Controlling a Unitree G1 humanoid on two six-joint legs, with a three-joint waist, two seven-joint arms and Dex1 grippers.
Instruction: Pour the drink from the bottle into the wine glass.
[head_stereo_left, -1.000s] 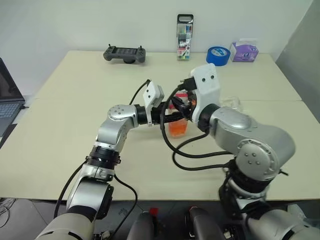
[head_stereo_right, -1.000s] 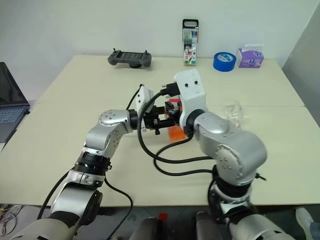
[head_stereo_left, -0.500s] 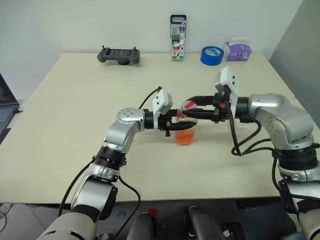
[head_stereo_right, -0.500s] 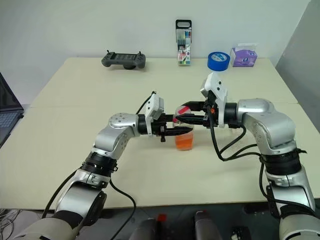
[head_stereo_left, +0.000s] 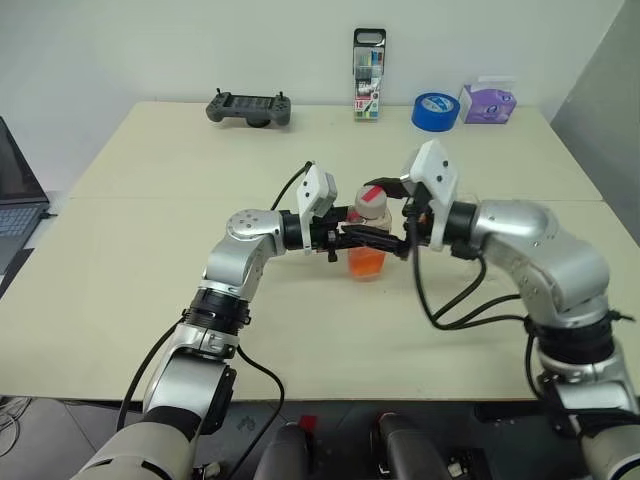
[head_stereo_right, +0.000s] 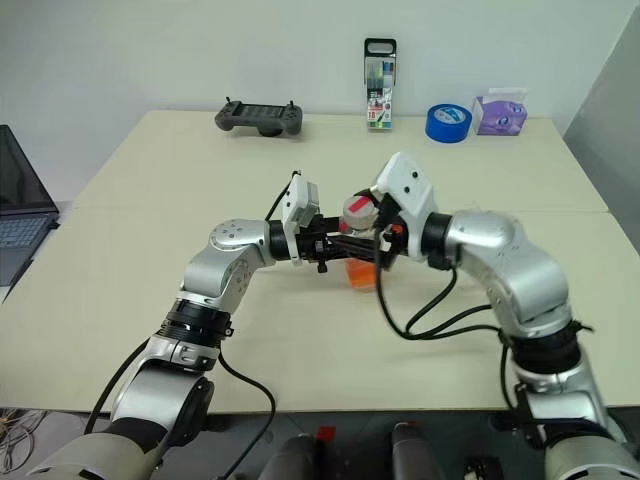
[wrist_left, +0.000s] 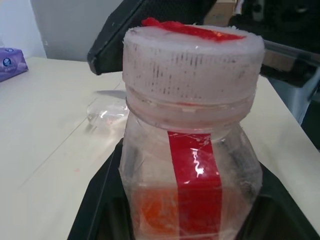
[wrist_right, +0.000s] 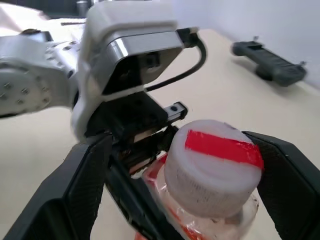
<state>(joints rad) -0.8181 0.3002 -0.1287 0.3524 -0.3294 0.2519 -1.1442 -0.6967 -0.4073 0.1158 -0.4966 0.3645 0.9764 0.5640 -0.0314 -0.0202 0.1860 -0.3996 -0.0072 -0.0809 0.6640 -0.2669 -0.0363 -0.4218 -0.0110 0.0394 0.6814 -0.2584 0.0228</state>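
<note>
The bottle (head_stereo_left: 367, 238) is held upright above the table (head_stereo_left: 150, 230), with the orange drink (head_stereo_left: 366, 261) filling its lower part. My left gripper (head_stereo_left: 374, 239) reaches in level from the left and is shut on the bottle's body, one black finger (wrist_left: 100, 210) on each side. My right gripper (wrist_right: 177, 137) comes in from the right at the height of the red-and-white cap (wrist_right: 212, 167). It is open, and its fingers (wrist_right: 82, 187) straddle the cap with a gap on one side. The wine glass (wrist_left: 106, 112) shows on the table beyond the bottle.
Along the table's far edge lie a grey game controller (head_stereo_left: 249, 107), an upright marker-pen case (head_stereo_left: 368, 75), a blue tape roll (head_stereo_left: 436, 110) and a purple tissue pack (head_stereo_left: 488, 103). A laptop (head_stereo_left: 18, 200) sits at the left edge.
My right arm has swung out to the right and its gripper now lies level at the cap, with its jaws spread wider. The left gripper has kept the bottle where it was.
</note>
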